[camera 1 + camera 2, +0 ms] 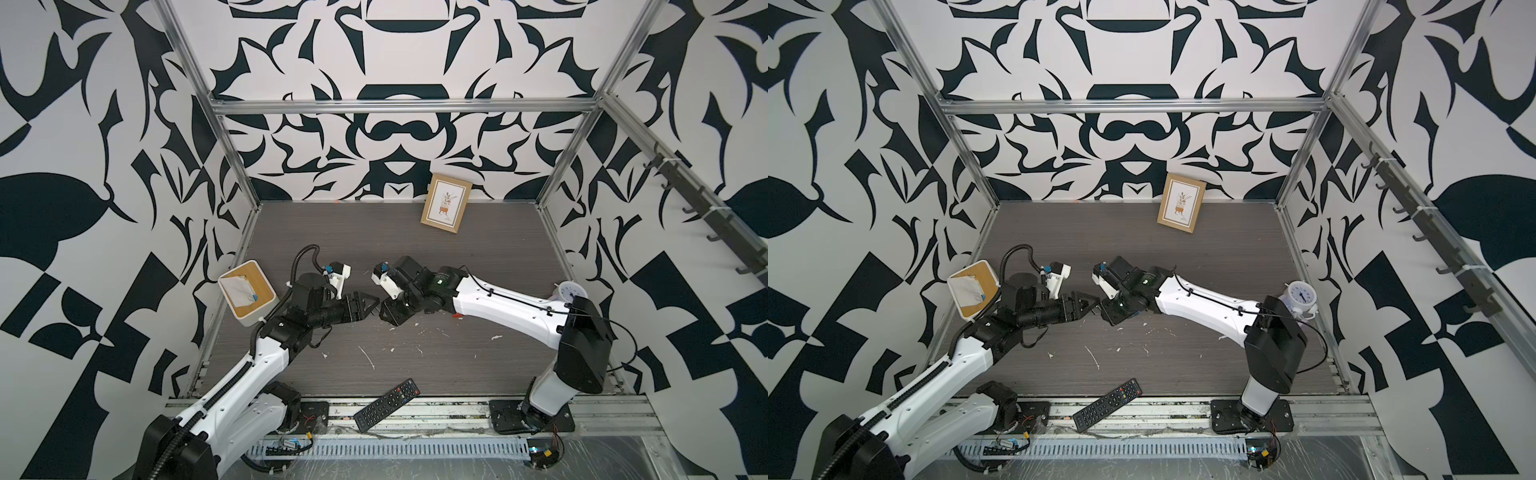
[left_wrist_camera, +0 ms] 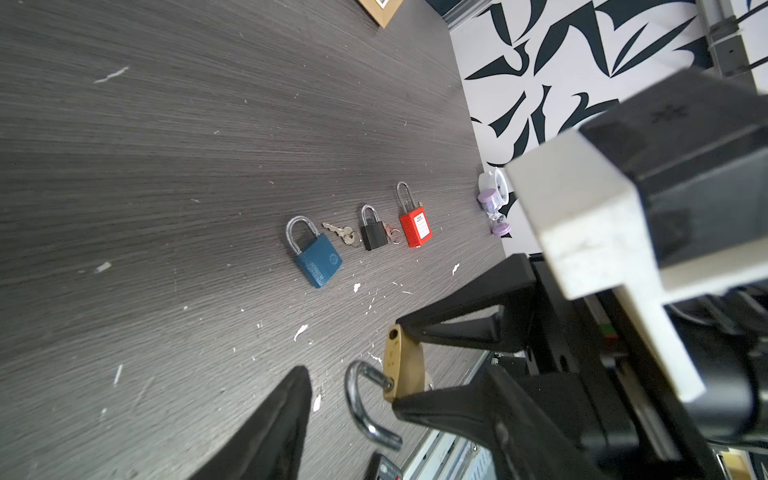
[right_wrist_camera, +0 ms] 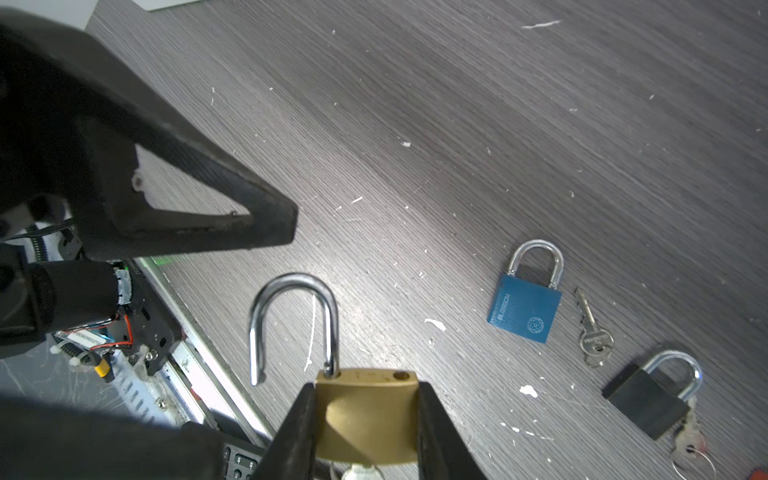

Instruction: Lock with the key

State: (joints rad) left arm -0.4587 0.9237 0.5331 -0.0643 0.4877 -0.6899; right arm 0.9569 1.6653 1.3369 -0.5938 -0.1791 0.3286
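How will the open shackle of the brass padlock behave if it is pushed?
The shackle looks like stiff steel, so it should not bend. Only one leg sits in the brass padlock, so it will probably swivel. Its shiny surface may be slippery.

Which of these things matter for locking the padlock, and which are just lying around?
In use: brass padlock, inserted key, right gripper gripping it, left gripper.
Lying about: blue padlock, black padlock, red padlock, loose key, remote control, picture frame, tissue box, alarm clock.
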